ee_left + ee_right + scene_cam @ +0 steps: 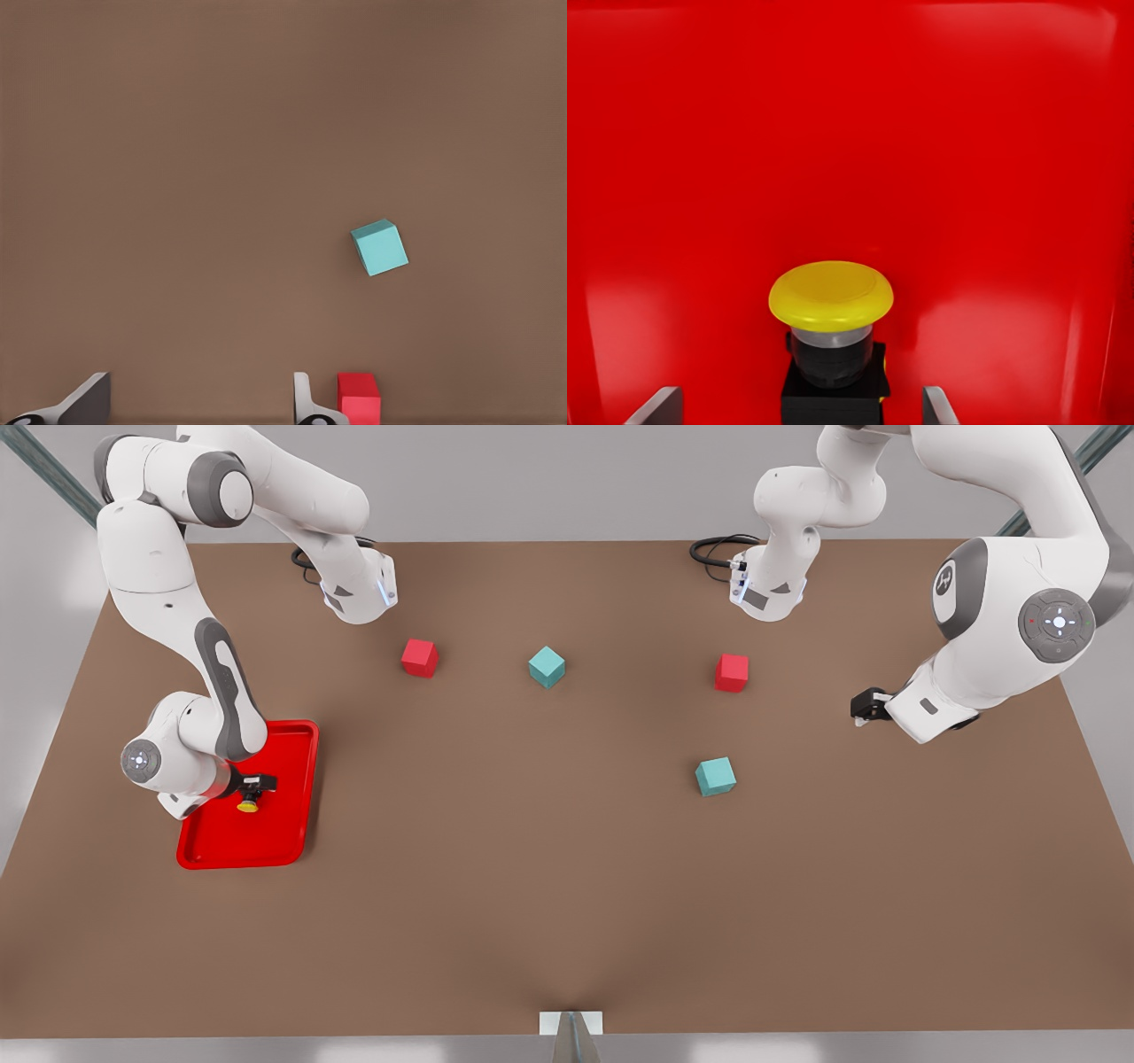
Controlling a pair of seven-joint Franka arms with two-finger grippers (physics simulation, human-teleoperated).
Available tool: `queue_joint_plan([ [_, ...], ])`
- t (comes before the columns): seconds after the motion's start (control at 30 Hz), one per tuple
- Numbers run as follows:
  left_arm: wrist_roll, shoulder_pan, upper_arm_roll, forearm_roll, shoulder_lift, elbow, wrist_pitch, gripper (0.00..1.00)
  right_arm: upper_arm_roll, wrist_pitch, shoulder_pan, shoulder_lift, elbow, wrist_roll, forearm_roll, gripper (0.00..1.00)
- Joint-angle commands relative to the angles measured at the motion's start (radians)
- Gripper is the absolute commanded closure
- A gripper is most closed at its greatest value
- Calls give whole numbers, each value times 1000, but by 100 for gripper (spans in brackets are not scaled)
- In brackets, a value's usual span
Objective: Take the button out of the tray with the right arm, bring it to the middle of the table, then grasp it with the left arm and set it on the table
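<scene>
The button (248, 804) lies in the red tray (266, 840) at the front view's left; its yellow cap (831, 295) and black base (833, 394) show close up in the right wrist view. My right gripper (254, 786) hangs low over the tray, open, one finger (656, 405) on each side of the button's base with gaps between. My left gripper (864, 707) waits above the table (532, 886) at the front view's right, open with nothing between its fingers (306, 398).
Two red cubes (419, 657) (732, 672) and two teal cubes (547, 666) (715, 776) sit across the table's far half. The left wrist view has one teal cube (379, 247) and a red cube (359, 397) beside a finger.
</scene>
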Motion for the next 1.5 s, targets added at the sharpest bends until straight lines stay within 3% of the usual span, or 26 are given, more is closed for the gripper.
queue_joint_plan([
  [0.0,1,0,0,-1,-1,0,-2,0,0,0,0,0,0,103,2,0],
  [0.03,1,0,0,-1,-1,0,-2,0,0,0,0,0,2,101,2,0],
  [0.07,1,0,0,-1,-1,0,-2,0,0,0,0,0,2,94,-1,28],
  [0.1,1,0,0,-1,-1,0,-2,0,-1,-1,0,-2,2,91,-4,48],
  [0.17,1,0,0,-1,-1,0,-2,0,-1,-1,0,0,4,81,-4,58],
  [0.27,1,0,0,-1,-1,0,-2,0,0,-9,3,-3,8,51,-6,63],
  [0.6,2,0,2,-2,-1,0,1,0,0,-121,69,-46,39,57,-4,61],
  [0.7,2,0,2,-2,-1,0,3,0,2,-269,287,-101,115,271,27,61],
  [0.87,2,0,2,-2,5,0,3,0,2,-311,601,-91,255,609,148,61],
  [1.1,2,0,2,-2,7,0,1,0,-1,-286,985,261,770,1310,407,61],
  [1.27,2,0,2,-2,8,0,3,0,-5,-121,1066,371,795,1375,433,61],
  [1.43,2,0,2,-2,14,0,4,0,-6,-108,1081,428,790,1244,430,58],
  [1.47,2,0,2,-2,14,0,4,0,-6,-96,1081,432,789,1243,429,0],
])
